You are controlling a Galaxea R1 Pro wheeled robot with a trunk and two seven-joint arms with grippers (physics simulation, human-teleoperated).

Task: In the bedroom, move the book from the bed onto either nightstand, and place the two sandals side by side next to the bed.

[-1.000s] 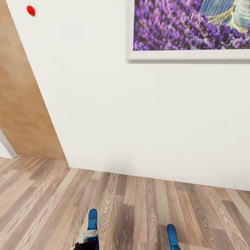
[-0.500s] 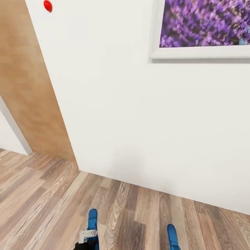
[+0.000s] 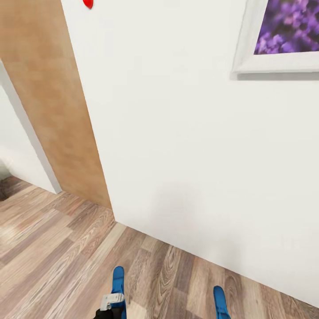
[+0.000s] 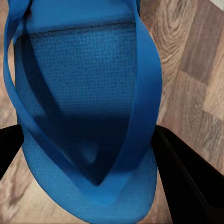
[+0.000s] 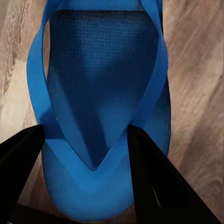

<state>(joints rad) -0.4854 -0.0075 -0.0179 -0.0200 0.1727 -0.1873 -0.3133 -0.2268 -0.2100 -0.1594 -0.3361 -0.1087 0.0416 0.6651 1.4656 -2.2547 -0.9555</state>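
- Sandals, both bright blue, carried one per hand above the wood-plank floor (image 3: 57, 248), none resting on it.
- Left sandal (image 4: 88, 107): pinched by the left hand (image 4: 88, 172), black fingers (image 4: 186, 177) pressed against either side of the sole near the point where the thin straps meet in a V.
- Seen in the head view as a blue tip (image 3: 118, 283) rising from the bottom edge, with a pale grey part of the left hand (image 3: 113, 305) beside it.
- Right sandal (image 5: 102, 107): clamped by the right hand (image 5: 88, 158), one black finger (image 5: 154, 182) lying over the strap side, the other at the sole's opposite edge.
- Seen in the head view as a second blue tip (image 3: 220, 301) at the bottom edge, well apart from the first and roughly level with it.
- Both sandals held strap side toward their wrist cameras, floor planks visible past their edges.
- Ahead: a white wall (image 3: 186, 133) meeting the floor along a slanting line.
- On the wall's upper right, the corner of a white-framed purple lavender picture (image 3: 283, 40), cut by the edge of the view.
- At the upper left, a small red mark (image 3: 88, 3) on the wall.
- Left of the wall, a light tan wooden panel (image 3: 53, 102) reaching down to the floor, with another white surface (image 3: 17, 146) past it.
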